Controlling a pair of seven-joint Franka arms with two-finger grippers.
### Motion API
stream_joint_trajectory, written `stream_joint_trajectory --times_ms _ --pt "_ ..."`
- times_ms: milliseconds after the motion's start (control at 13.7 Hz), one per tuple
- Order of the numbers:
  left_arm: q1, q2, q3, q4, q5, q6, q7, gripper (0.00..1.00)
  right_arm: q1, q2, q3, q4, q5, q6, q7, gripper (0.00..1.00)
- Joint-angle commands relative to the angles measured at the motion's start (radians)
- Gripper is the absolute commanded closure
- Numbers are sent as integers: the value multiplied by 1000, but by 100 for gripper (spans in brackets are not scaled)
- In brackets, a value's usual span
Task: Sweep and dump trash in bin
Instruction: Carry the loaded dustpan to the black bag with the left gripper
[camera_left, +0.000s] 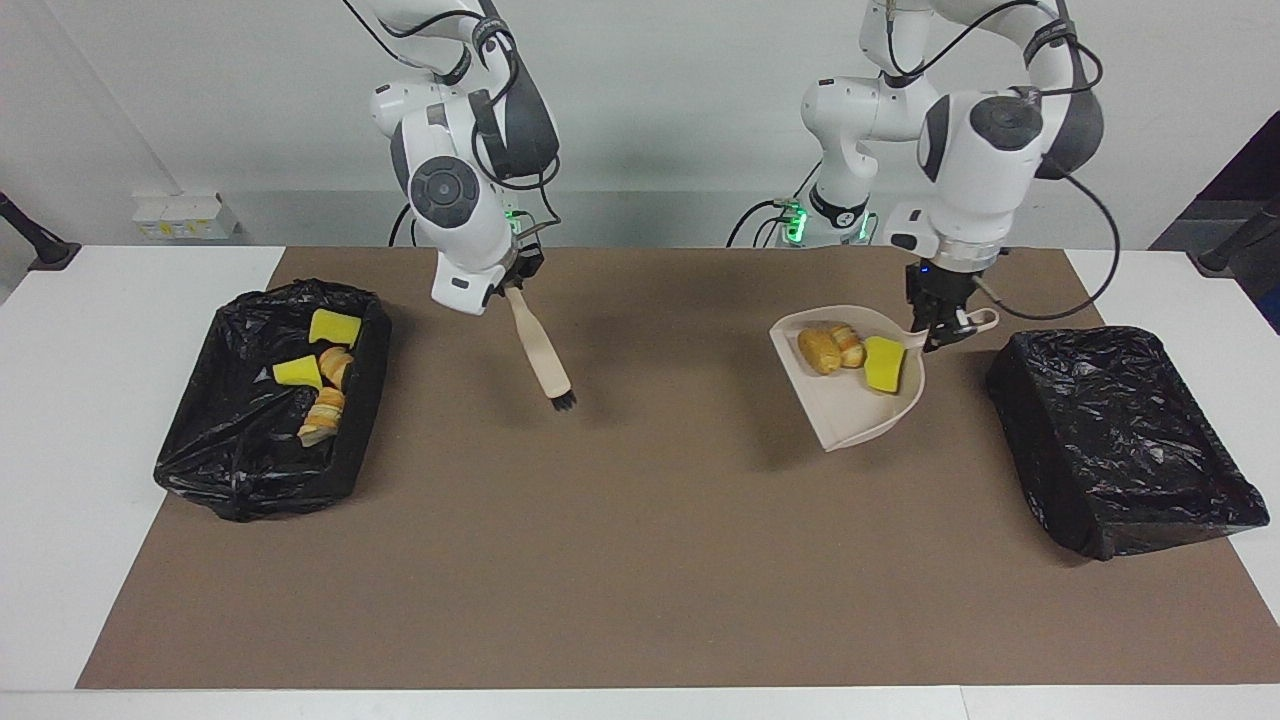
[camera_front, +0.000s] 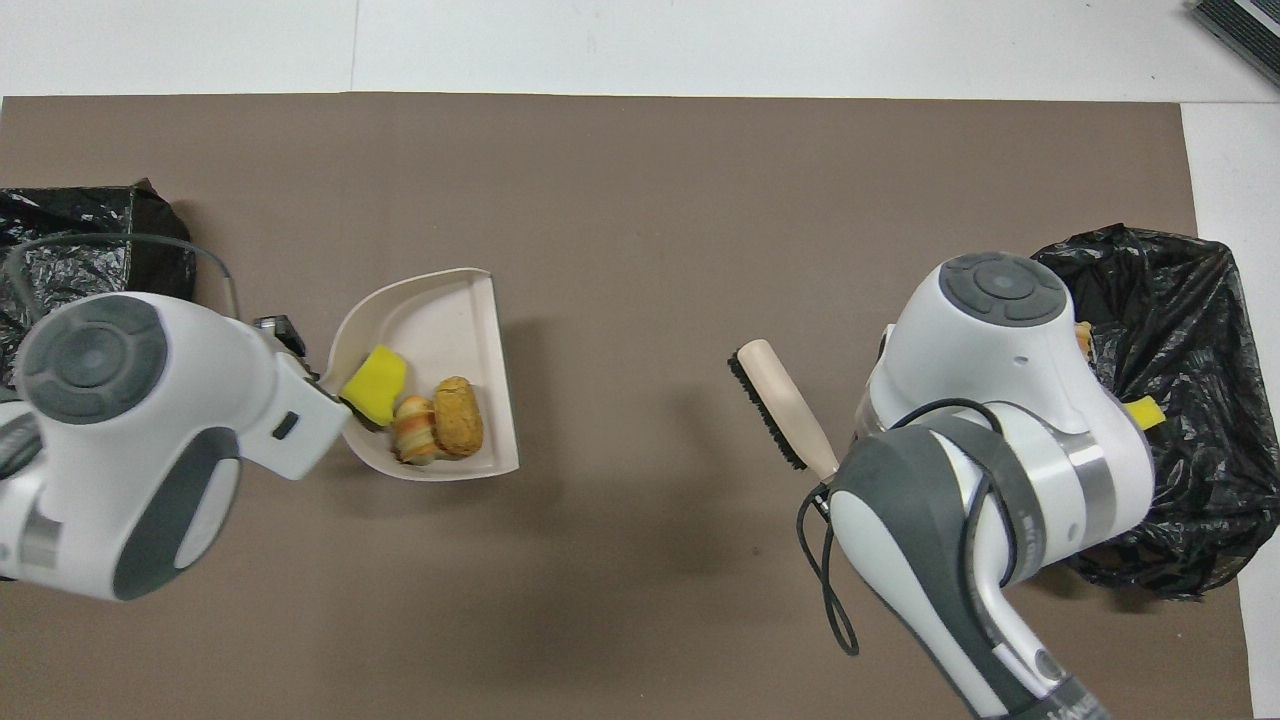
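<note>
Left tool (camera_left: 940, 335) pinched on handle of beige dustpan (camera_left: 850, 405), raised off brown mat (camera_left: 640, 560) over left arm's half of tabletop (camera_left: 60, 420), just beside black-lined bin (camera_left: 1120, 440) at that end. Three pieces of trash riding in dustpan near handle end: yellow sponge piece (camera_left: 884, 364), striped bread-like lump (camera_left: 850, 345), tan bread-like lump (camera_left: 818, 351); same three in overhead view, sponge (camera_front: 375, 385) closest to tool, lumps (camera_front: 440, 430) touching each other. Dustpan shadow on mat below, well apart from pan. Right tool (camera_left: 515, 280) pressed together on handle of beige brush (camera_left: 540, 350), brush hanging tilted, black bristles (camera_left: 563, 402) down and off mat, over right arm's half of tabletop. Second black-lined bin (camera_left: 240, 470) at right arm's end of tabletop, holding rest of trash: two yellow sponge pieces (camera_left: 333, 326) and bread-like lumps (camera_left: 322, 415) lying together along one side. Bin partly hidden by right arm in overhead view.
</note>
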Motion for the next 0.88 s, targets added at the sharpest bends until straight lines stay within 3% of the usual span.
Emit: stream_joint_trajectory --times_ms 0,146,366,659,806 --pt "120 34 -14 128 7 -58 126 100 43 -54 23 -70 2 37 181 100" --pt "225 53 -14 202 -3 -114 197 100 123 -94 23 -144 5 152 293 100" --pt "354 122 -14 326 -17 -129 330 100 224 -95 25 -172 68 206 434 100" --pt "443 194 -14 444 17 -118 401 100 397 -59 25 -172 128 327 676 100" --pt "457 219 -14 478 104 -100 416 100 471 -33 25 -172 131 375 769 100"
